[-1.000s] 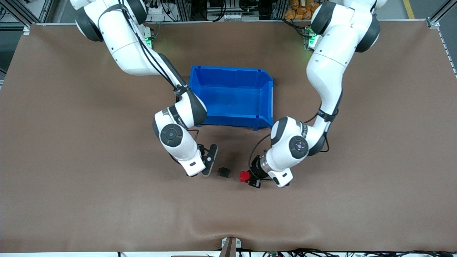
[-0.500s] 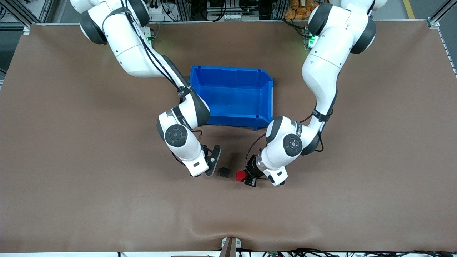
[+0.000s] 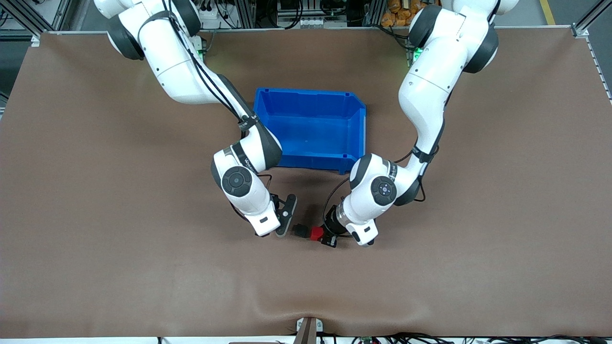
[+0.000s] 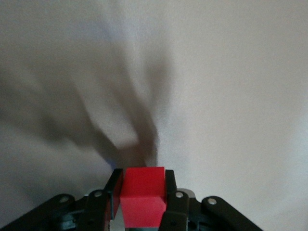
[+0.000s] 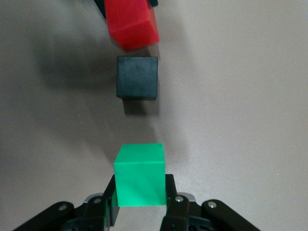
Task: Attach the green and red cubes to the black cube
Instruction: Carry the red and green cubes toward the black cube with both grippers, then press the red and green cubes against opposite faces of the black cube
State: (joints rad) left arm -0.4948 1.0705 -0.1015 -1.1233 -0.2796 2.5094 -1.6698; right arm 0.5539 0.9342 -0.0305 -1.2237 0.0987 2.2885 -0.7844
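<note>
Plainly matte black cube (image 5: 137,77), red cube (image 5: 131,22), green cube (image 5: 140,174)

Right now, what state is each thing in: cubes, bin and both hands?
red cube: clamped in the left hand, close to the black cube, contact not clear.
green cube: clamped in the right hand, apart from the black cube.
black cube: on the table between the other two, not gripped.
blue bin: upright, nothing in it.
left hand: shut on the red cube.
right hand: shut on the green cube.
</note>
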